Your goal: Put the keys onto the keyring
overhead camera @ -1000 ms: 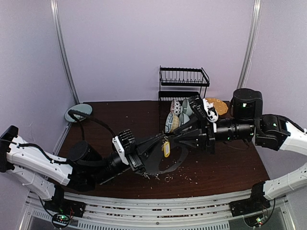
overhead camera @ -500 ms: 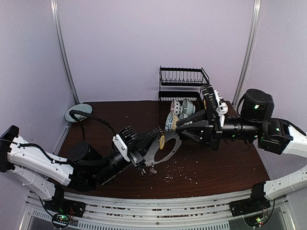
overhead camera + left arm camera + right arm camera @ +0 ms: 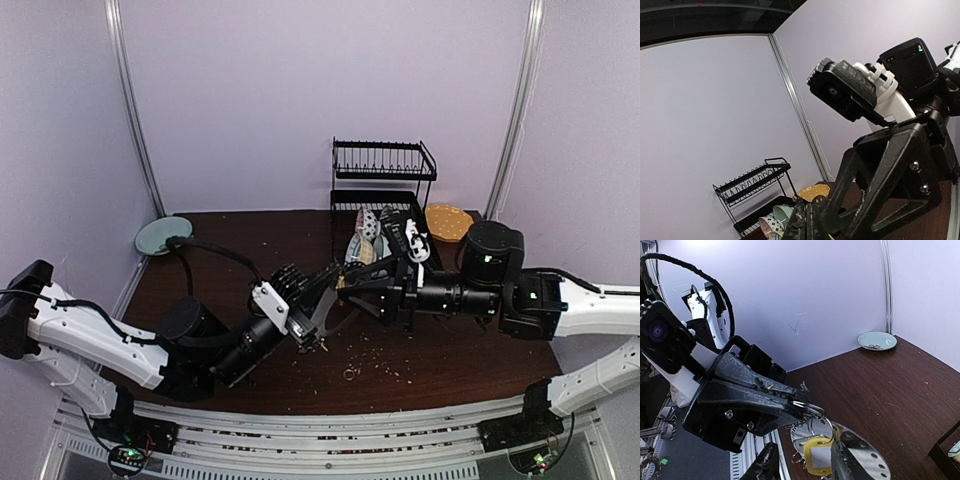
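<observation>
Above the worktop [image 3: 480, 350], clamped the left gripper [image 3: 796, 407] tight on the keyring [image 3: 812, 409]. Hung the keys [image 3: 817, 459] just under it, between the wide-apart jaws of the right gripper [image 3: 806, 452].

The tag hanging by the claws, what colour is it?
The tag is yellow with a pale middle; clearest in the right wrist view.

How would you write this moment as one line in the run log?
left jaws: shut on keyring | right jaws: open, either side of yellow tag | both above table | tag on keyring: yes
</observation>
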Tool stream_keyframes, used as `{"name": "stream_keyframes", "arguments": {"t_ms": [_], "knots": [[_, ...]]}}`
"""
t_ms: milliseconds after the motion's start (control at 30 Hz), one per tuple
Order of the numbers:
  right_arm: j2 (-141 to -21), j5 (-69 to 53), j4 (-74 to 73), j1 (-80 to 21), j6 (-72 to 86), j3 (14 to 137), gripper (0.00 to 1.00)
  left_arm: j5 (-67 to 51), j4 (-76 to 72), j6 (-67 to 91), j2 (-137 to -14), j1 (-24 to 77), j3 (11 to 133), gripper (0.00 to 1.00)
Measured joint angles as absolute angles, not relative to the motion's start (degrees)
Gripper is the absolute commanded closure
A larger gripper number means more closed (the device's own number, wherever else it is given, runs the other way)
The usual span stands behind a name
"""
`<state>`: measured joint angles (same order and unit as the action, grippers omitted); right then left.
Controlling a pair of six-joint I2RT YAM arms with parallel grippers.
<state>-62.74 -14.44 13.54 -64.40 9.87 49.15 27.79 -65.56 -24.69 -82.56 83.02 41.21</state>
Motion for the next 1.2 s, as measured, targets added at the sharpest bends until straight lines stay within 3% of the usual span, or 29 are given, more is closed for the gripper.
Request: {"name": "stream_keyframes", "arguments": {"t_ms": [167,400,433,933,1033,1200], "knots": [[-65.17,-14.39,15.44,-64.64,10.41,49.15,0.71,28.21,-66.67,-25.91,-83.61,83.02,41.67,1.0],[-67.53,-15.27,17.37,-64.71,11.16,49.15,1.0,28.34,-68.07,-26.92,-83.7,83.05,41.69,1.0],[-67.66,-15.29,17.5,-64.71,11.0,49.15,1.0,28.36,-68.12,-27.03,-83.7,83.05,41.69,1.0],[-72.14,-17.43,19.94,-65.45,11.84,50.52,1.0,29.3,-69.65,-29.54,-84.49,83.05,41.69,1.0],[-71.94,-17.41,19.51,-65.54,11.75,50.54,0.95,29.3,-69.65,-29.32,-84.62,83.05,41.69,1.0],[-69.56,-17.39,16.69,-65.82,11.0,50.52,0.67,29.52,-70.5,-28.84,-83.9,83.05,40.71,1.0]]}}
